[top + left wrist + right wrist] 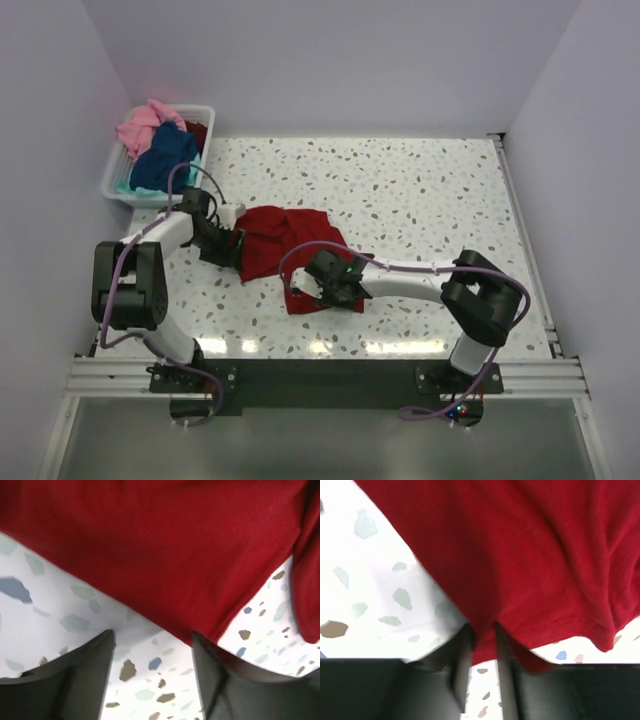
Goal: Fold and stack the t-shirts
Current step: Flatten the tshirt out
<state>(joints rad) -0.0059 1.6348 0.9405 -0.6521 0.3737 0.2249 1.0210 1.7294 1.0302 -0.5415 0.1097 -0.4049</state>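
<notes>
1 t-shirt (290,240) lies on the table (420,200), others (165,155) in the basket (113,188).

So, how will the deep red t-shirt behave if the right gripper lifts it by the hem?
Probably floppy: the deep red t-shirt lies rumpled in folds on the table, so it should sag and drape. Its hem sits between the right gripper's narrow jaws; the matte knit seems unlikely to slip. Likely light, being thin cloth.

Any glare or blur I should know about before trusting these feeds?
Top view: sharp, with bright glare patches on the table near its front edge. Left wrist view: red t-shirt and dark fingers look soft, too close to focus. Right wrist view: table washed out white, fingers in shadow, cloth weave clear.
</notes>
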